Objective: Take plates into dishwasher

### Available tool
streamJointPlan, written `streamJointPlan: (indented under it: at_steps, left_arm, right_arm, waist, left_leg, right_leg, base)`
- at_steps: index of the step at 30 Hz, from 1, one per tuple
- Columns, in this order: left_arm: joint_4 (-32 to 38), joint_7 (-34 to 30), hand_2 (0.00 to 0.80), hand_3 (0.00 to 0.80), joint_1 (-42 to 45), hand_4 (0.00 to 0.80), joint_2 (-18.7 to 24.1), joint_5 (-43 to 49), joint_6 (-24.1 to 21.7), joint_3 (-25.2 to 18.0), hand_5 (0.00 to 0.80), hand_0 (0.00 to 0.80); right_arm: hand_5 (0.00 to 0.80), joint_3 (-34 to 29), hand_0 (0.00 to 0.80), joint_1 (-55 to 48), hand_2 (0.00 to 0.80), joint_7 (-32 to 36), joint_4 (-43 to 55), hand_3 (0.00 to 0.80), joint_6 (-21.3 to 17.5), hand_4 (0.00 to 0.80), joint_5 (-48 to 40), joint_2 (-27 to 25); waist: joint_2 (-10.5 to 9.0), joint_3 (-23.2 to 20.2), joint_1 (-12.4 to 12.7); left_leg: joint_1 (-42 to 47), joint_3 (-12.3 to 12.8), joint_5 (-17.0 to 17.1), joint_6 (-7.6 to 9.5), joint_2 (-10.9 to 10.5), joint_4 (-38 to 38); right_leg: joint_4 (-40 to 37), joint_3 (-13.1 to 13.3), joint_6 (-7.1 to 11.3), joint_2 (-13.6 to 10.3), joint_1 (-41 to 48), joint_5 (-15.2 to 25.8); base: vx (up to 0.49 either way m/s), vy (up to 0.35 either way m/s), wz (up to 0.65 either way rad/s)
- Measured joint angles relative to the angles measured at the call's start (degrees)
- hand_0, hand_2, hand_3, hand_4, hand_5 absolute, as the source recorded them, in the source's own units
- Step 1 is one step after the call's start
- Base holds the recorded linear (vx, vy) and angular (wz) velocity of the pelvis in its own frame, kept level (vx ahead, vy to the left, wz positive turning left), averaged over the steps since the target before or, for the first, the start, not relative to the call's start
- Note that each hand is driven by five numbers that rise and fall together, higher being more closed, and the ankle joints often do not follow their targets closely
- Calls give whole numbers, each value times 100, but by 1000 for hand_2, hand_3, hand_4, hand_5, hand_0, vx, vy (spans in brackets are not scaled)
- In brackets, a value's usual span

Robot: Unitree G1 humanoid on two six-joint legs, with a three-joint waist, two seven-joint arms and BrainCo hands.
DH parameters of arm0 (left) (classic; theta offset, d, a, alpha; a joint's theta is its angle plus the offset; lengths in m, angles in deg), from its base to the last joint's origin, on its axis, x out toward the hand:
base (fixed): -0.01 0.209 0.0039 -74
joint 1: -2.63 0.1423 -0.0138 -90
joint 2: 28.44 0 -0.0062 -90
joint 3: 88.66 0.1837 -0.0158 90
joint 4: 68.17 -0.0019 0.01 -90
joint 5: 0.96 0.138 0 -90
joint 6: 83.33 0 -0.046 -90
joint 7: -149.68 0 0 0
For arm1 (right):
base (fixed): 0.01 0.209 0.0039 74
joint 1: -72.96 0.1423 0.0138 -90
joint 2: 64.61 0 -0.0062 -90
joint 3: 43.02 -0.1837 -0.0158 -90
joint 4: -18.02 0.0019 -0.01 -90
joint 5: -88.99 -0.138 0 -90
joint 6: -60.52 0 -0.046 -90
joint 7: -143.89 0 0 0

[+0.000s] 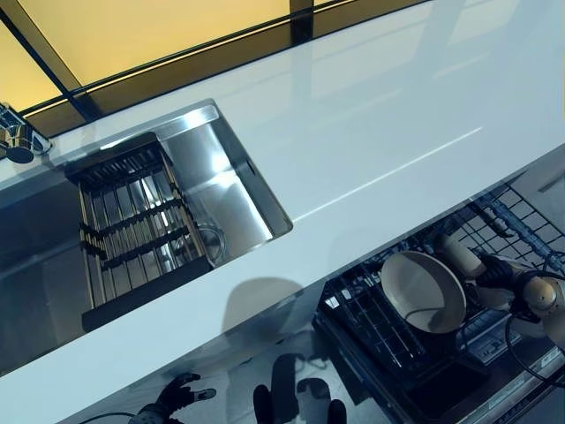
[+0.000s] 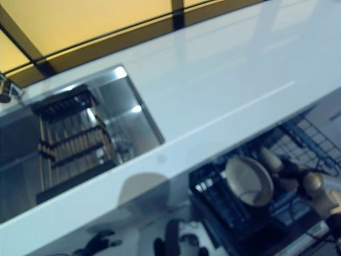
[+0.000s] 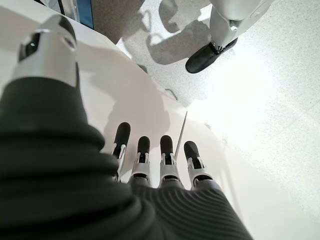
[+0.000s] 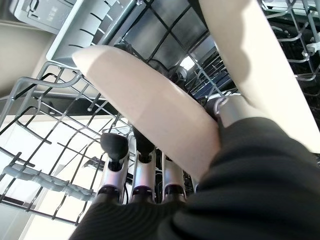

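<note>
One cream plate (image 1: 422, 291), pinched in the right hand (image 1: 512, 287), stands in the dishwasher rack (image 1: 380, 322), not yet let go; left hand (image 3: 165, 165) relaxed, empty.

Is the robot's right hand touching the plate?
Touching. The right wrist view shows the right hand against the plate, fingers behind it and thumb in front.

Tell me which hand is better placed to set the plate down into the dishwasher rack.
The right hand. Its fingers already hold the cream plate in the open dishwasher rack. The left hand hangs low by the counter front, open and empty, away from the rack.
</note>
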Motion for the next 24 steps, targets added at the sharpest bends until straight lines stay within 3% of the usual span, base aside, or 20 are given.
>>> streamJointPlan:
  at_steps: [12, 13, 14, 24]
  left_arm:
    - [46, -5, 0, 0, -35, 0, 1, -2, 7, 12, 0, 0]
    - [68, -15, 0, 0, -42, 0, 0, -2, 7, 16, 0, 0]
    - [78, -30, 0, 0, -52, 0, 1, -2, 7, 16, 0, 0]
    - [141, -72, 0, 0, -40, 0, 2, 0, 44, 16, 0, 0]
  right_arm:
    - [800, 316, 800, 206, 800, -163, -410, 800, 405, 800, 225, 119]
    - [599, 316, 599, 213, 599, -164, -464, 599, 442, 599, 223, 119]
    - [0, 315, 0, 212, 0, -162, -493, 0, 500, 0, 218, 120]
    - [0, 248, 0, -101, 0, -150, -532, 0, 874, 0, 89, 170]
  waist:
    - [33, -7, 82]
    - [38, -9, 118]
    - [40, -10, 151]
    - [38, -7, 124]
  left_leg:
    - [-78, -22, 2, 2, -8, 2]
    - [-85, -29, 4, 4, -9, 3]
    - [-87, -38, 5, 6, -10, 3]
    - [-56, -43, 7, 8, -20, 0]
  right_leg:
    - [-1, -23, 0, -21, -65, -1]
    - [-2, -36, 0, -23, -67, -1]
    - [-2, -55, 0, -25, -67, -2]
    - [-10, -60, -2, -16, -19, -1]
  base:
    - [-1, 0, 0]
    - [0, 11, 5]
    - [1, 15, 6]
    - [20, 6, 0]
